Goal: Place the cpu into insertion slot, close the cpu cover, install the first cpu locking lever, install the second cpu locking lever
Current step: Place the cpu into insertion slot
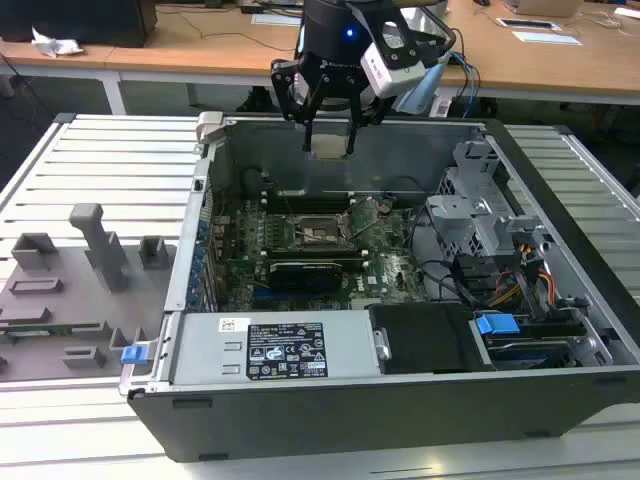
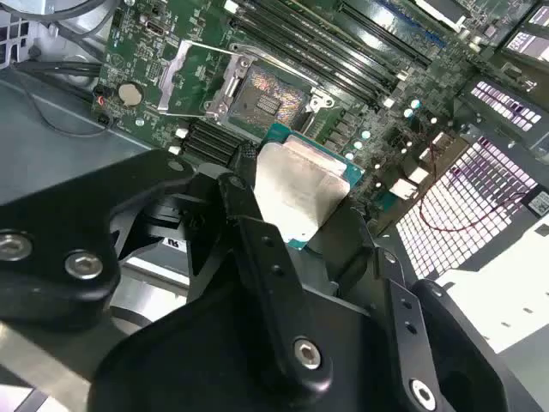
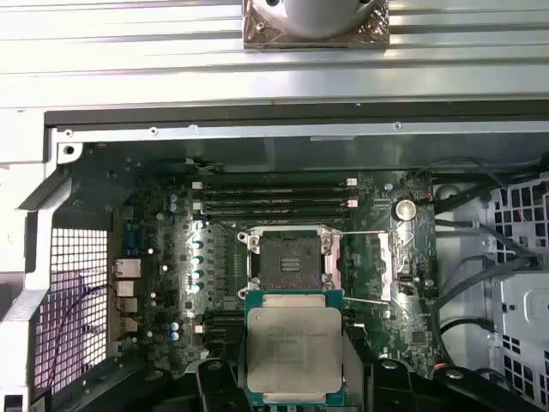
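Observation:
My gripper (image 1: 329, 146) hangs above the open computer case, shut on the cpu (image 1: 330, 147), a flat square chip with a silver-grey top. In both wrist views the cpu (image 2: 300, 189) (image 3: 294, 343) sits between the black fingers (image 2: 249, 210), edge-held. It is in the air, well above the motherboard. The insertion slot (image 1: 318, 232) (image 2: 262, 99) (image 3: 287, 262) is a dark square socket with a metal rim and lies bare. The cpu cover (image 2: 184, 73) (image 3: 364, 262), a thin metal frame, is swung open beside the slot.
Long memory slots (image 3: 274, 197) run beside the socket. A black card (image 1: 305, 270) lies across the board nearer the camera. A labelled power supply (image 1: 285, 350) and a metal drive cage (image 1: 480, 210) crowd the case. A grey fixture tray (image 1: 70, 290) stands at the exterior view's left.

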Tool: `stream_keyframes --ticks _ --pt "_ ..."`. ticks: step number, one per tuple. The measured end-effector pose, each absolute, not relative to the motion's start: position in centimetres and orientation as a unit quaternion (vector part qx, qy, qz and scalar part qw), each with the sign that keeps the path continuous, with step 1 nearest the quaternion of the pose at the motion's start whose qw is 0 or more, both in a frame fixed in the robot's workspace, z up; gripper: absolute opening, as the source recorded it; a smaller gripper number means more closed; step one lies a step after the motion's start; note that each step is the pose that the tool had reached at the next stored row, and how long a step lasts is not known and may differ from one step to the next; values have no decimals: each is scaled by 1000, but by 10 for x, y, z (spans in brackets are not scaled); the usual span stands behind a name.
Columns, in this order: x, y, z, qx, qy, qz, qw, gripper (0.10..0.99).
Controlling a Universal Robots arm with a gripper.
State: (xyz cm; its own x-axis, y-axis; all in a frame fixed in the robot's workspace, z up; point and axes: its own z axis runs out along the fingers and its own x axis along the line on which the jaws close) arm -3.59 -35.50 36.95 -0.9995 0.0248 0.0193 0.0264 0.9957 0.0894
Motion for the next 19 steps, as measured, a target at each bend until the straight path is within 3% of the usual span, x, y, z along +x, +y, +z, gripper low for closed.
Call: stream_keyframes --ticks 19 --pt "-36 -355 369 -57 -997 -45 7 537"
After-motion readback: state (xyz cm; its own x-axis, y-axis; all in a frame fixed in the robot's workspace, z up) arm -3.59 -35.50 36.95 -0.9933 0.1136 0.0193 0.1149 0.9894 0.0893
